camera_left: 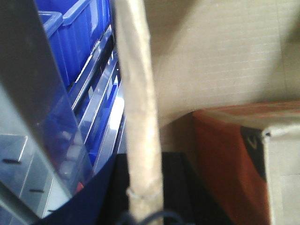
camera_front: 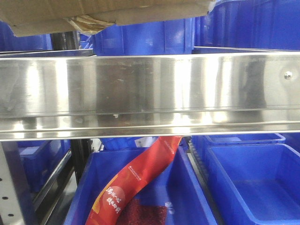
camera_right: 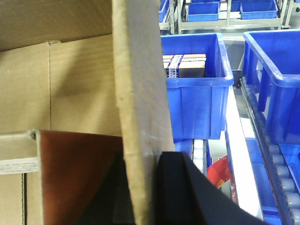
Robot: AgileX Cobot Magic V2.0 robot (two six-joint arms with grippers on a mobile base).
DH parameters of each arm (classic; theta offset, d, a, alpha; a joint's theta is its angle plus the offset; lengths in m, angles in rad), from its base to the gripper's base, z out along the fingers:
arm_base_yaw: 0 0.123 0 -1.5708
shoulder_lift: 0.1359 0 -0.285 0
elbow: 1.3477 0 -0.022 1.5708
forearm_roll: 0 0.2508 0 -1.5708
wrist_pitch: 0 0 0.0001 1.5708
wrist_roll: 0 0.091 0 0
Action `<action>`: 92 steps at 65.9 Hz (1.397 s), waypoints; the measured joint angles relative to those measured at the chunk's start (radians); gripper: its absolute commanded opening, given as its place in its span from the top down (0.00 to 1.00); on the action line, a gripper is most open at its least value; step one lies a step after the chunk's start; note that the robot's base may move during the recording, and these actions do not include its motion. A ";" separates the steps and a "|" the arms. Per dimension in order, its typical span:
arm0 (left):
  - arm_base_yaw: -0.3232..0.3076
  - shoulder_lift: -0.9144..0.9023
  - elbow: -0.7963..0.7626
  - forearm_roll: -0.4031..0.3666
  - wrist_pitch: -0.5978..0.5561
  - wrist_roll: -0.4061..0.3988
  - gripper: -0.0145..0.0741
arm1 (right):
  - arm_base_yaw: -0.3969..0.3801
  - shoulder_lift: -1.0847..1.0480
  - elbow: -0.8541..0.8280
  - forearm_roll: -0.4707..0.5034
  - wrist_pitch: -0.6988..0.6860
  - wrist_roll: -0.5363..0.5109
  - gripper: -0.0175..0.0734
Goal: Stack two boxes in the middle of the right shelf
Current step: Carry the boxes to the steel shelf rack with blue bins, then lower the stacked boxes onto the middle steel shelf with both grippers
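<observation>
The shelf [camera_front: 150,93] fills the front view from edge to edge: a wide, mirror-bright steel lip with a rivet [camera_front: 288,74] near its right end. Above it, at the top left of that view, hangs the underside of a tan box [camera_front: 103,11], its bottom edge clear of the lip and a crumpled yellowish tape scrap [camera_front: 86,23] dangling from it. Behind the box stand blue bins [camera_front: 154,37]. Below the shelf, a red packet [camera_front: 136,178] with gold lettering leans across a bin [camera_front: 187,197], and another bin [camera_front: 258,183] sits to its right.

In the right wrist view, the right gripper [camera_right: 145,187] is pinching the box wall [camera_right: 140,108]: 2 dark fingers [camera_right: 183,187] press on either side of the upright cardboard edge. Inside the box, left of that wall, lies a reddish-brown panel [camera_right: 79,173]. Beyond the wall a bin [camera_right: 197,89] holds a printed carton [camera_right: 184,65].

In the left wrist view, a cardboard wall [camera_left: 138,108] runs edge-on up the middle, with a dark gripper part [camera_left: 117,192] low on its left (the picture is blurred, so I cannot tell whether the left gripper is clamped on it). Right of the wall is the box interior with an orange-red panel [camera_left: 225,159]; left of it are a grey upright [camera_left: 33,93] and bins [camera_left: 77,37].
</observation>
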 measured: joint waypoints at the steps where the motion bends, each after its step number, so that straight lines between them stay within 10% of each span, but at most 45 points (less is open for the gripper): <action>1: 0.000 0.000 0.000 0.000 0.000 0.000 0.96 | 0.000 0.000 0.000 0.000 0.000 0.000 0.97; 30: 0.000 0.006 0.000 -0.057 -0.101 0.079 0.96 | 0.006 -0.002 0.000 0.041 0.321 0.006 0.97; 61: 0.086 0.087 -0.044 -0.408 -0.087 0.360 0.96 | 0.006 0.022 0.000 0.045 0.420 0.010 0.97; 77: 0.097 0.109 -0.058 -0.432 -0.083 0.390 0.96 | 0.006 0.028 0.000 0.045 0.423 0.008 0.97; 92: 0.102 0.109 -0.060 -0.455 -0.083 0.392 0.56 | 0.002 0.028 0.000 0.043 0.369 0.010 0.55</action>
